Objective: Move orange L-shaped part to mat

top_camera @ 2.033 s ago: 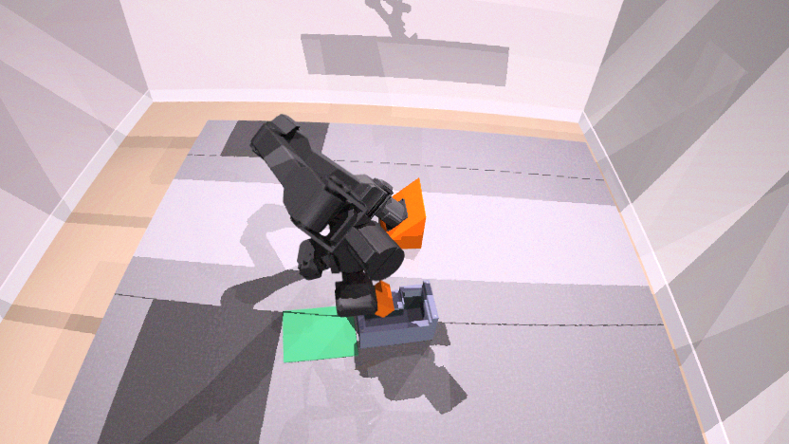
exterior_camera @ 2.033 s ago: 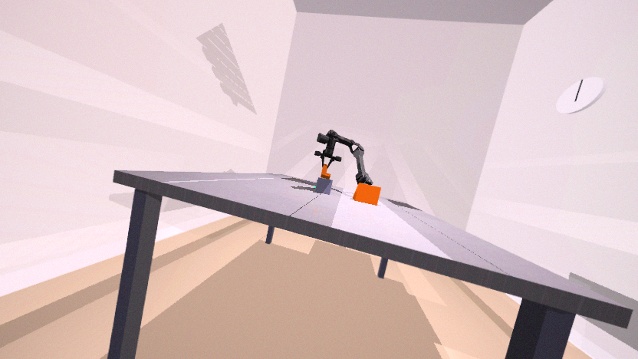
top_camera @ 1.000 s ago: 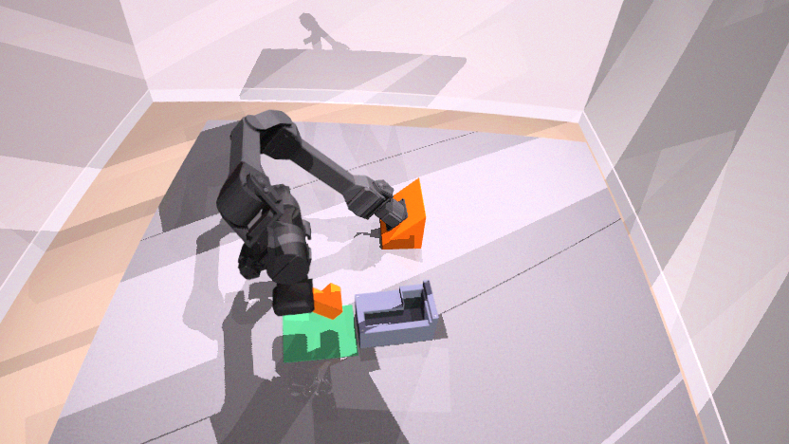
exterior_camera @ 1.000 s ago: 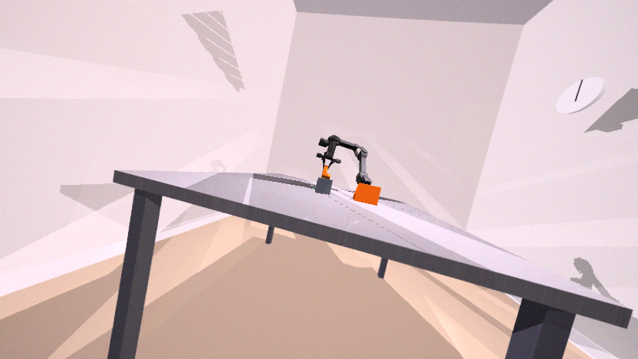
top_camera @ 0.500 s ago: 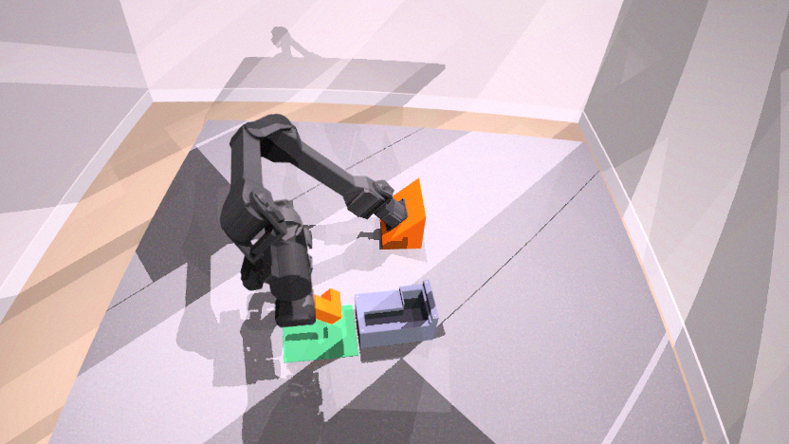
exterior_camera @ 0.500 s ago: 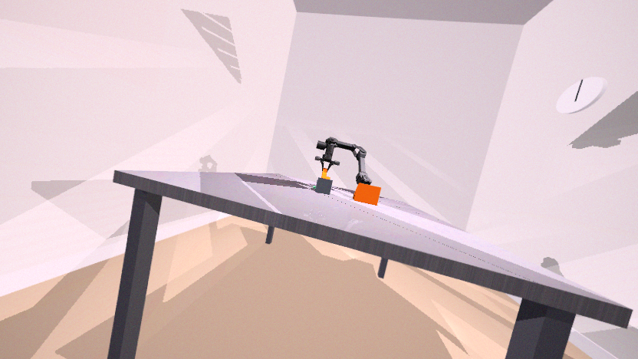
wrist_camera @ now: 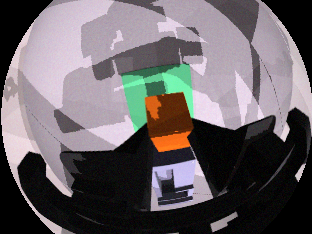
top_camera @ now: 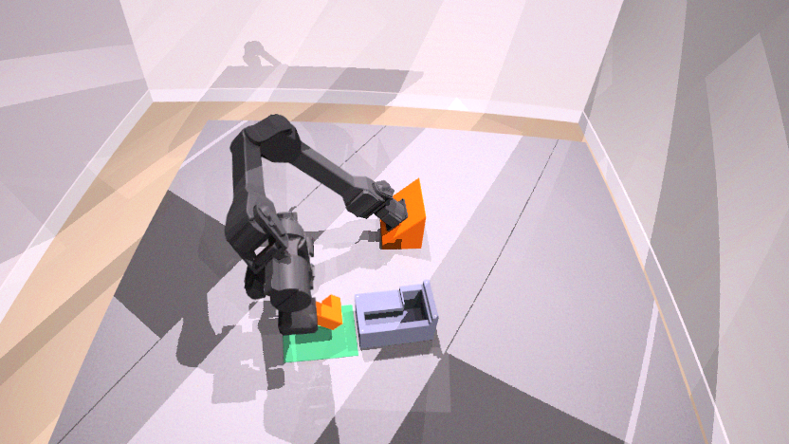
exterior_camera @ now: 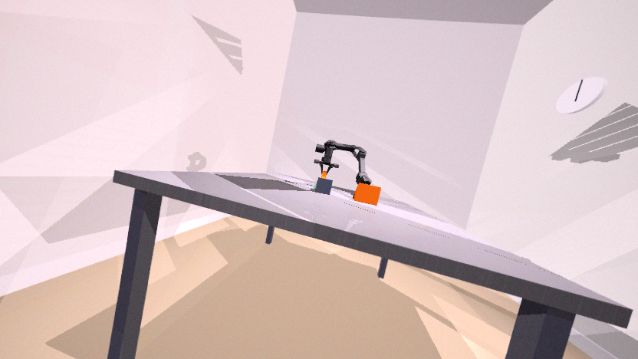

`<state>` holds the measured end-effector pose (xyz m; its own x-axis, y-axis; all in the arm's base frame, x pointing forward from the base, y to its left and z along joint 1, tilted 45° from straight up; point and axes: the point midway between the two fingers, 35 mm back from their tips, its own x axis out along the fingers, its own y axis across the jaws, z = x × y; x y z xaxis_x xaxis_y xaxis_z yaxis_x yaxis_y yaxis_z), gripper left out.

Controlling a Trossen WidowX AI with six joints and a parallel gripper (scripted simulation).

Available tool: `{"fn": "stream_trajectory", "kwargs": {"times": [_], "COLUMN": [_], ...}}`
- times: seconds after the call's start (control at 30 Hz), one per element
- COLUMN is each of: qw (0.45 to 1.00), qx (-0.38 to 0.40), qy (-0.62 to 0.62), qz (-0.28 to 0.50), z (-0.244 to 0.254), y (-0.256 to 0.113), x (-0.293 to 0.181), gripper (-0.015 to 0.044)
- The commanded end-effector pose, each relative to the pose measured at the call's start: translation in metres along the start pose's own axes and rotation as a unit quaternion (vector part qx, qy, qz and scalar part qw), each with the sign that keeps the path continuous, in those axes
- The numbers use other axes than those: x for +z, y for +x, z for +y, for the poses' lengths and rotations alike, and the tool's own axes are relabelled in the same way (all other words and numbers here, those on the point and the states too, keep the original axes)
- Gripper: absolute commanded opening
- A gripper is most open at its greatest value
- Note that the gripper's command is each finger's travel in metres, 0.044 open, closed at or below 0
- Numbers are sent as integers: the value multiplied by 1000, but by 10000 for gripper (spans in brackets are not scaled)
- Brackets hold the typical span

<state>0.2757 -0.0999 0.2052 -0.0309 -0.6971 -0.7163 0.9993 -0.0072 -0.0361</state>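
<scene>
My gripper (top_camera: 316, 322) (exterior_camera: 323, 172) (wrist_camera: 167, 124) is shut on the orange L-shaped part (top_camera: 331, 315) (exterior_camera: 323, 175) (wrist_camera: 170, 117) and holds it over the green mat (top_camera: 344, 344) (wrist_camera: 180, 80). The part looks to be in the air, with a shadow on the mat below; its exact height is hard to tell. One end of it sticks up in the top view, and the fingers hide its other end there. The grey tray (top_camera: 394, 334) (exterior_camera: 323, 187) (wrist_camera: 187, 172) stands right beside the mat, and its L-shaped pocket is empty.
A large orange wedge-shaped block (top_camera: 413, 220) (exterior_camera: 367, 194) stands at the arm's base, behind the tray in the top view. The tray has a raised wall (top_camera: 430, 301) at its far right end. Dark shadows of the arm cross the table and mat.
</scene>
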Motion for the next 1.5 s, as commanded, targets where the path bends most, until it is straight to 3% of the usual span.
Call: {"fn": "stream_trajectory", "kwargs": {"times": [0.0,0.97,1.47], "qw": [1000,1000,1000], "qx": [-1,-2,-2], "qy": [-4,-1,-1], "qz": [-3,-2,-2], "z": [-1,-1,-1], "y": [7,33,33], "x": [0,0,0], "gripper": [0,0,394]}}
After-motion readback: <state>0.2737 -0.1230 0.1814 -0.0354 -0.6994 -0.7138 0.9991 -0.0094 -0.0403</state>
